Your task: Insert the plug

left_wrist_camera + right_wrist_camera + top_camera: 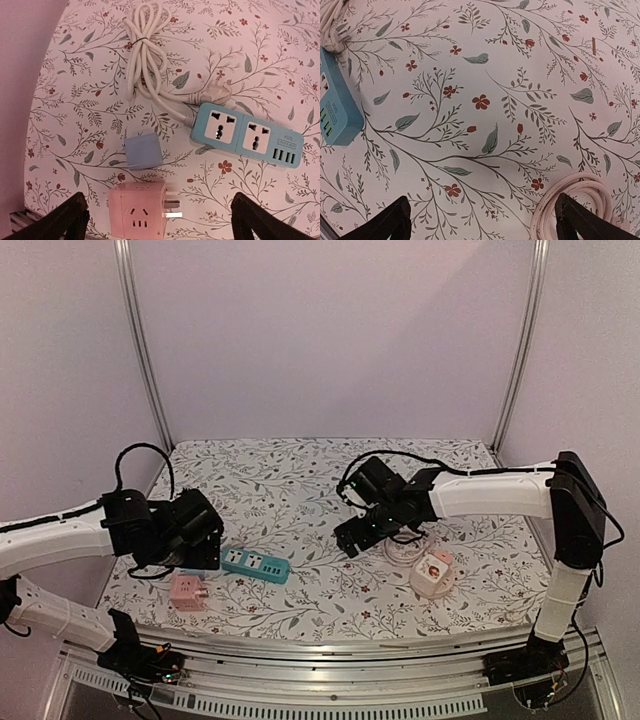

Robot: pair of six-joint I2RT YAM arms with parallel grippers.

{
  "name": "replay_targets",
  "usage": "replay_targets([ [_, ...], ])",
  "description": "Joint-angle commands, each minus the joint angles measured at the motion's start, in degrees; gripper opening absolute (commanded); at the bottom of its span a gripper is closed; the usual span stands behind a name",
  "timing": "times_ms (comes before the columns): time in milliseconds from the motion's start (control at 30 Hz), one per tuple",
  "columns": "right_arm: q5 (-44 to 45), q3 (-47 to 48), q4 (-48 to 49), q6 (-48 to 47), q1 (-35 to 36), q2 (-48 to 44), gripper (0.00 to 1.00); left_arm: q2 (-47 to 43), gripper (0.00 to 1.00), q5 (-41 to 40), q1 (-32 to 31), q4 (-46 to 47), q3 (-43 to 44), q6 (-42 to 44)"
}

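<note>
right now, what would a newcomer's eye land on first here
The blue power strip stands out on the flowered cloth, its white cord bundled beside it, near the left arm. Close by lie a pink cube socket with its prongs showing and a small blue cube; a second pinkish cube sits near the right arm.

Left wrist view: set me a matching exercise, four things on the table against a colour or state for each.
Things: 1 power strip; 2 cube socket; 3 cord; 4 small cube.
Descriptions: A pink, prongs sticking out; B white, bundled and tied; C teal, both outlets empty; D pale blue, plain faces.
Pairs: 1-C; 2-A; 3-B; 4-D.
</note>
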Motion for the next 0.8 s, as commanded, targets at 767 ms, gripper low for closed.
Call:
replay_targets([
  [767,-4.89,-3.94,5.58,-1.03,-0.43,-1.4,0.99,-2.42,0.93,18.66,10.16,2.58,-12.53,-4.47],
])
